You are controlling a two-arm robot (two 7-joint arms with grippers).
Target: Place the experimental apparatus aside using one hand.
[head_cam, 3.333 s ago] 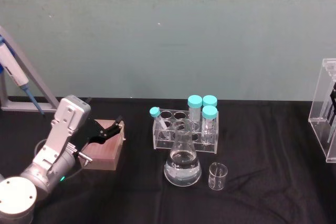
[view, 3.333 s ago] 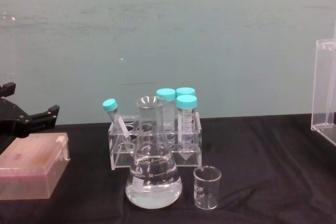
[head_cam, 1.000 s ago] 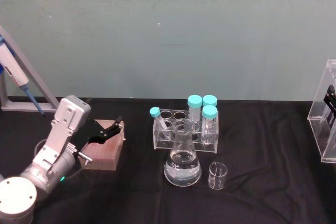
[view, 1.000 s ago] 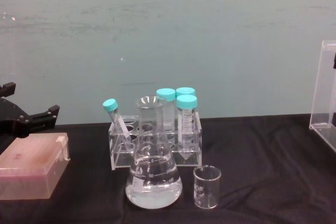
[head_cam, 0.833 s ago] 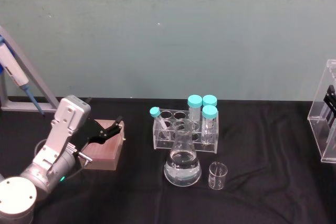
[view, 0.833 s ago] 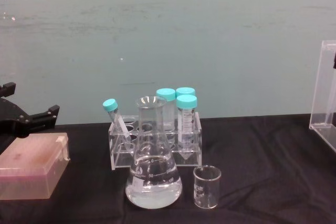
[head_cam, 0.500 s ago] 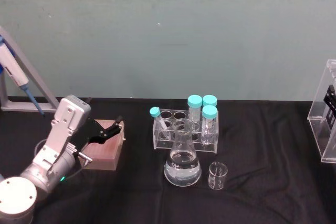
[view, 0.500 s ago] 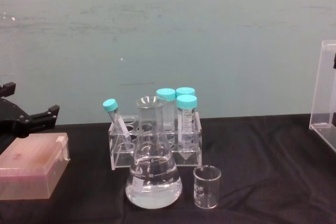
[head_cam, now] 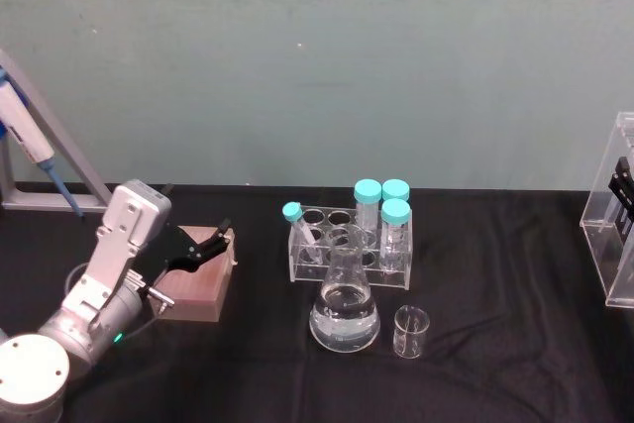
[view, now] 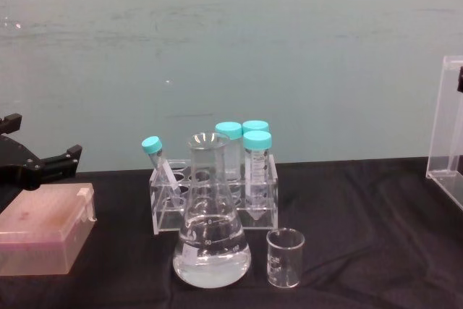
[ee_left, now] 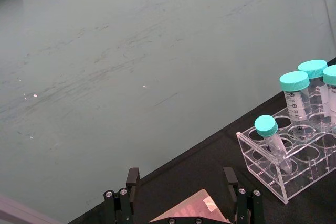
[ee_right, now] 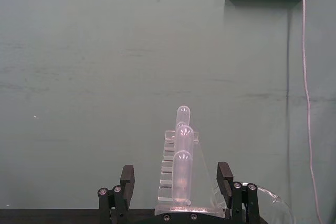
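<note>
Right gripper [ee_right: 176, 171]: fingers spread wide, straddling the tall upright acrylic stand [head_cam: 600, 230] at the table's far right edge. One finger is clear of its wall, the other is at it, and I judge it not clamped. Flask [head_cam: 345, 316] and beaker [head_cam: 411, 332] stand mid-table before the tube rack [head_cam: 347, 245], well to that gripper's left. They lie nearer the left gripper [head_cam: 213, 243], parked open and empty above the pink box [head_cam: 193, 289]
</note>
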